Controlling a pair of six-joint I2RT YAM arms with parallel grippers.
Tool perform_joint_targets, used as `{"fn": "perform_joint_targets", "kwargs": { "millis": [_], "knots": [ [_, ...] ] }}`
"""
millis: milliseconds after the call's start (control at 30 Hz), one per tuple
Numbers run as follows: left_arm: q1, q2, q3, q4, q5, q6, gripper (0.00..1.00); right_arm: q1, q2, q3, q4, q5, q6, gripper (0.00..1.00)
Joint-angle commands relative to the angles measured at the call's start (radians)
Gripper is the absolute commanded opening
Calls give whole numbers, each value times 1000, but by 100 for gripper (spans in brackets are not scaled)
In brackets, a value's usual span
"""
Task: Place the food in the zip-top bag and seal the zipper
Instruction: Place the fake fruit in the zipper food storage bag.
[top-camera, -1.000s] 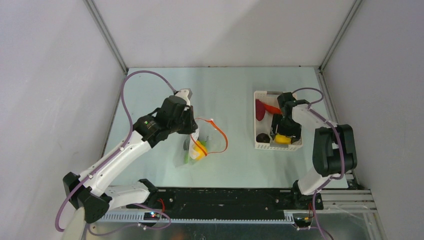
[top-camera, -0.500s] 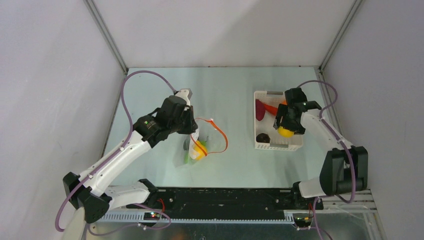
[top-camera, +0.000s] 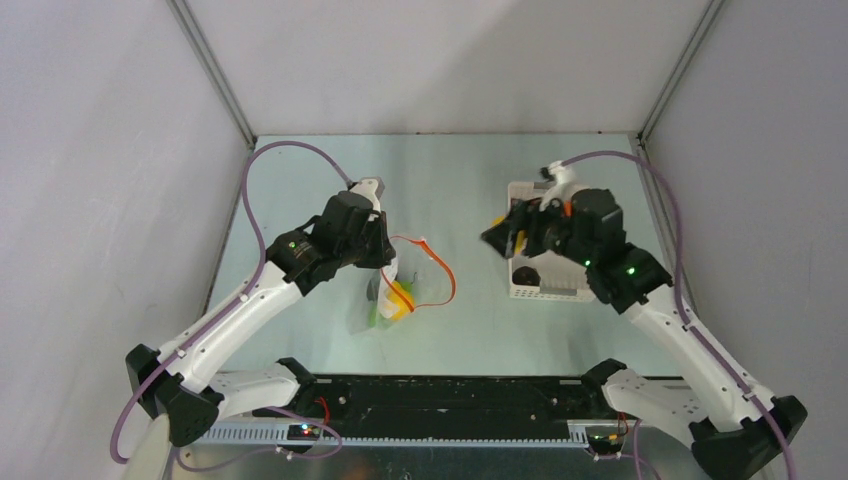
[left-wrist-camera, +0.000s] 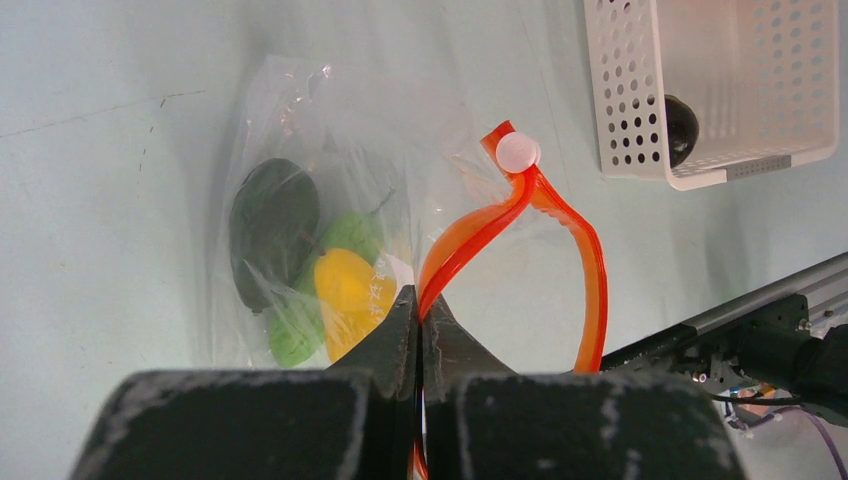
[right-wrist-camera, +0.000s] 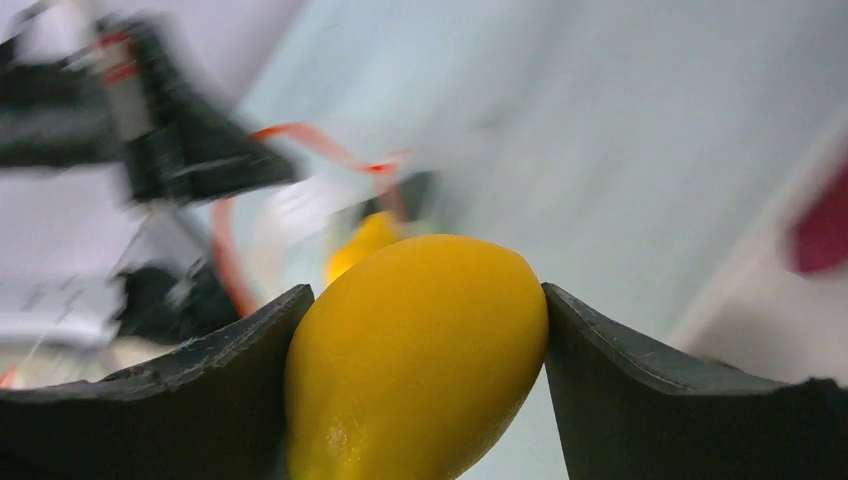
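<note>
Top external looks steeply down from high at the near edge, taking in the whole pale green table (top-camera: 450, 170); left wrist sits close over the clear floppy plastic bag (left-wrist-camera: 300, 110) and white perforated plastic basket (left-wrist-camera: 640, 110), both shared with it; right wrist, blurred, faces that bag past a near yellow toy lemon (right-wrist-camera: 420, 350).

1. The left arm (top-camera: 250, 300) reached from its base at the near-left corner up and inward, with its black wrist angled downward
2. The left gripper (left-wrist-camera: 420, 312) was pressed fully together, its tips pinching the orange zipper (left-wrist-camera: 470, 235)
3. The right arm (top-camera: 680, 335) stretched from the near-right corner diagonally inward, with its wrist turned toward the left arm
4. The right gripper (right-wrist-camera: 417, 300) had its fingers spread wide, clamped on either side of a yellow lemon (right-wrist-camera: 415, 350); its wrist view was blurred
</note>
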Motion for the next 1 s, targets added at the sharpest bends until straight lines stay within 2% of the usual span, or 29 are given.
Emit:
{"fn": "perform_joint_targets", "kwargs": {
  "millis": [0, 100, 233, 367, 500, 633, 700, 867, 967],
  "knots": [
    [3, -15, 9, 19, 20, 23, 0, 189, 45, -51, 320, -169, 46, 26],
    [3, -20, 6, 23, 17, 23, 0, 285, 136, -52, 413, -171, 104, 30],
    [2, -30, 6, 25, 24, 29, 0, 335, 280, -37, 513, -200, 176, 30],
    [3, -40, 4, 30, 36, 33, 0, 346, 369, -14, 513, -130, 234, 30],
    [3, -53, 0, 44, 52, 43, 0, 359, 449, 10, 458, 12, 306, 35],
    [4, -64, 1, 46, 71, 51, 0, 375, 530, 51, 406, 81, 377, 39],
    [3, -70, -2, 53, 74, 53, 0, 387, 566, 81, 364, 116, 416, 44],
    [4, -80, -6, 60, 75, 55, 0, 442, 614, 184, 156, 368, 459, 62],
    [4, -83, -8, 62, 74, 57, 0, 475, 611, 239, 70, 511, 454, 83]
  ]
}}
